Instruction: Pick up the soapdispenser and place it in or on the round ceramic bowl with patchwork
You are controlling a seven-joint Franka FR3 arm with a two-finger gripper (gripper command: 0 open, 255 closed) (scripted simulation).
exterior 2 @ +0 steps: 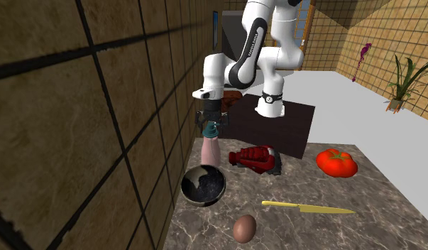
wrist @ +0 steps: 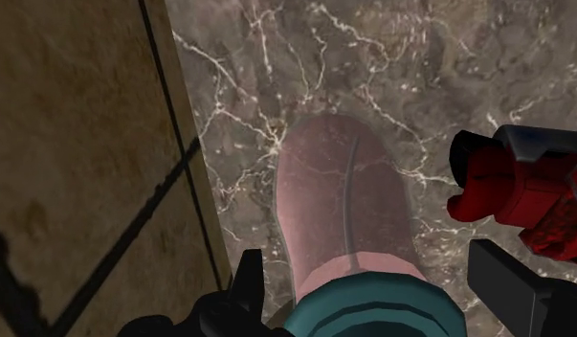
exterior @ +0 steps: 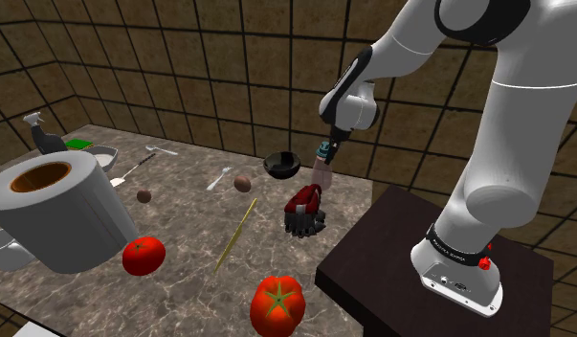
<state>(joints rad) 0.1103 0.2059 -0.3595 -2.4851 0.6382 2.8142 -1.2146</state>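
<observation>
Soap dispenser [wrist: 343,191], teal cap [wrist: 377,306] cropped, contact unclear

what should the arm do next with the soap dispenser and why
Likely a short straight lift, once the hold is sure: the gripper sits at the soap dispenser's teal top, it stands upright by the wall, and the bowl is close beside it, so it must clear the rim.

Pink soap dispenser [exterior 2: 211,150] upright beside wall [exterior 2: 99,106], just behind dark bowl [exterior 2: 203,186].
</observation>
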